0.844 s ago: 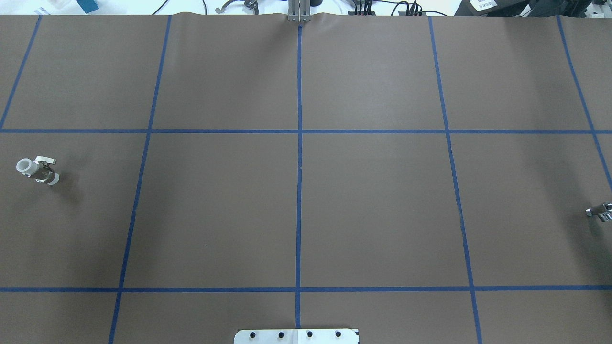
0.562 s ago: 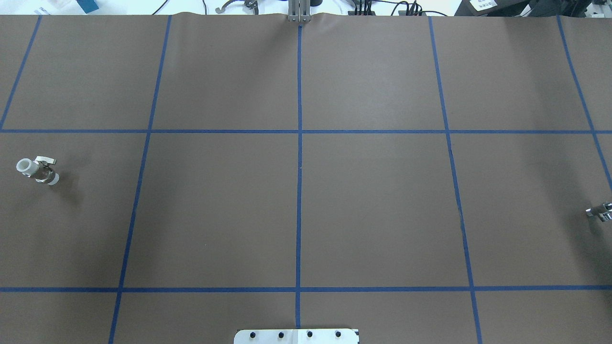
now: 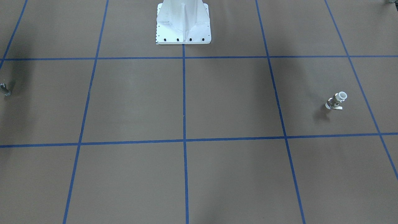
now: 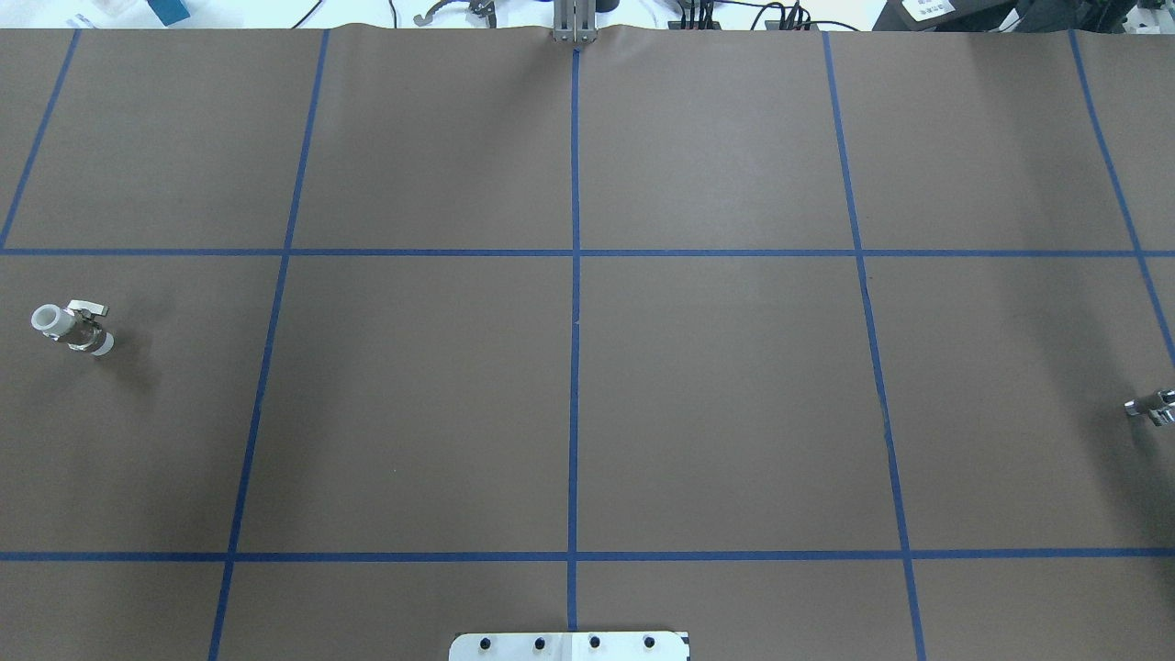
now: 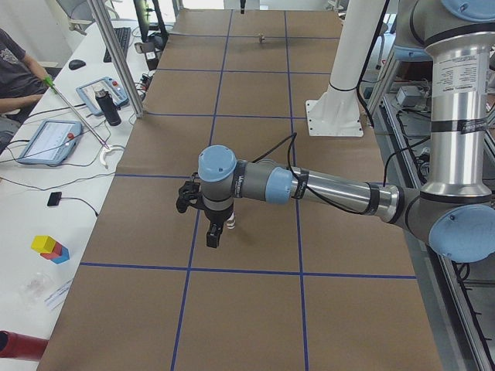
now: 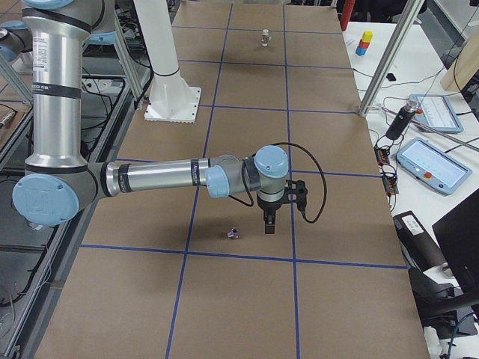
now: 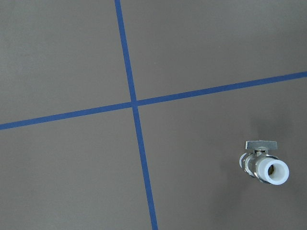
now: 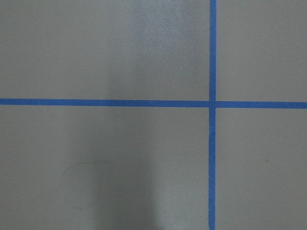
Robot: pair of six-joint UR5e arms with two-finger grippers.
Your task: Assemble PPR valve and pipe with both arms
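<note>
The PPR valve (image 4: 72, 329) stands on the brown table at its left end; it also shows in the front view (image 3: 336, 100) and in the left wrist view (image 7: 265, 165), white collar towards the camera. The pipe (image 4: 1152, 406) lies at the right edge, also visible in the front view (image 3: 4, 90) and the right side view (image 6: 233, 233). My left gripper (image 5: 213, 234) hangs over the table near the valve. My right gripper (image 6: 268, 223) hangs beside the pipe. Both show only in side views, so I cannot tell whether they are open or shut.
The white pedestal base (image 3: 183, 23) stands at the robot's side of the table, middle. Blue tape lines (image 4: 575, 321) divide the brown surface into squares. Tablets (image 5: 50, 139), a bottle and an aluminium post (image 5: 116, 58) stand on the operators' bench beyond the far edge.
</note>
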